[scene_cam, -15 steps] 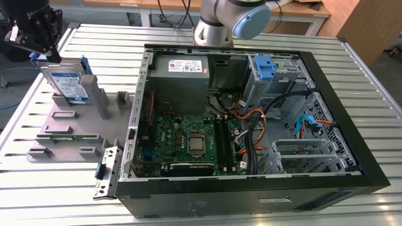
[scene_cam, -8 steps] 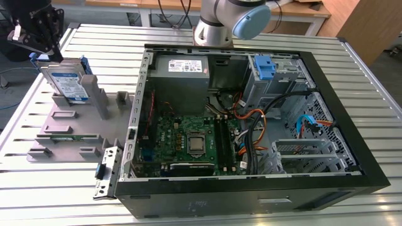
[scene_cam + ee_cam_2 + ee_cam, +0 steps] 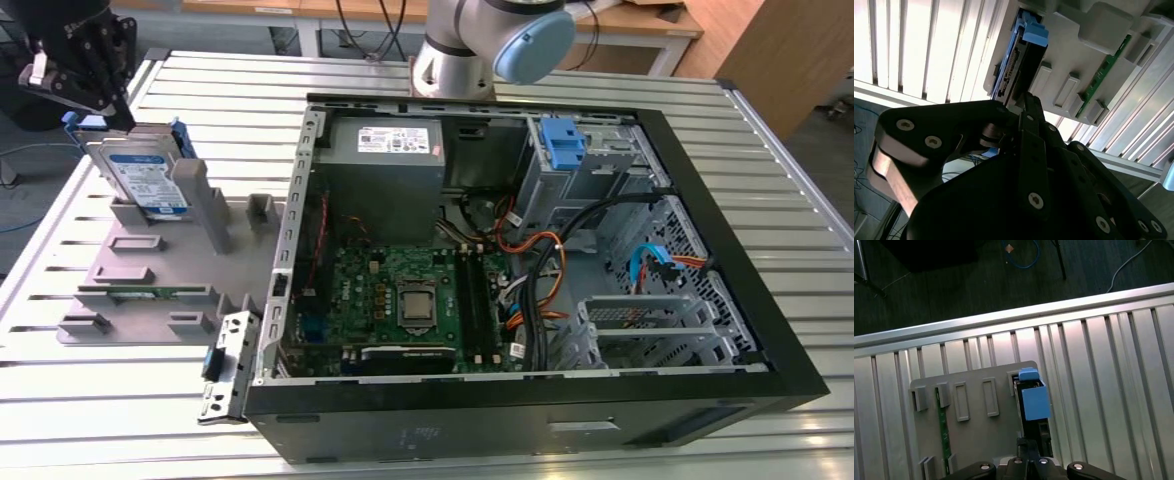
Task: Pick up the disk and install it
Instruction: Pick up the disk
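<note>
The disk stands on edge in a slot of the grey fixture at the exterior view's left, its blue-and-white label facing out and blue rails around it. My gripper hovers at the middle of the disk's top edge, fingers shut together with nothing between them. In the second wrist view the gripper points at the disk. In the first wrist view the gripper sits well in from the end of the disk with its blue rail tab.
An open computer case lies to the exterior view's right of the fixture, with a grey power supply, a motherboard and a blue bracket in the drive cage. A green memory stick sits in the fixture. The slatted metal table carries it all.
</note>
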Tool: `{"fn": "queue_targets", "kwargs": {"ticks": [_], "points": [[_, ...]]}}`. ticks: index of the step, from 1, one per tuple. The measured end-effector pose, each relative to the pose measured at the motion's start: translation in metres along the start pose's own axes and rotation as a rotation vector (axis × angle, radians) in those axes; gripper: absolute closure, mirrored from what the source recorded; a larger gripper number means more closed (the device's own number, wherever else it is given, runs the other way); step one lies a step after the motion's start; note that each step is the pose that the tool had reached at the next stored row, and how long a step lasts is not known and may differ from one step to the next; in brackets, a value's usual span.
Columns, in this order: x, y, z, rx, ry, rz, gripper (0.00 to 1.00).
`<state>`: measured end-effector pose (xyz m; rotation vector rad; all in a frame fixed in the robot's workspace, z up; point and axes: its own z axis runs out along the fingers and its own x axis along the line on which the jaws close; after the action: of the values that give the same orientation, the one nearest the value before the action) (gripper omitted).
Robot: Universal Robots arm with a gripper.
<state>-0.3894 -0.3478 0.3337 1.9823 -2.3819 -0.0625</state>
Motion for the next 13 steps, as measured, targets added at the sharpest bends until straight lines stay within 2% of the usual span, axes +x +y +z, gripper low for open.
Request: {"fn": "queue_targets", "kwargs": {"ticks": [5,13], "points": [[0.0,0.0,0.0,0.0001,0.0003,-0.006,0.89],[0.0,0.0,0.0003,0.003,0.0044,-0.107,0.89]]}}
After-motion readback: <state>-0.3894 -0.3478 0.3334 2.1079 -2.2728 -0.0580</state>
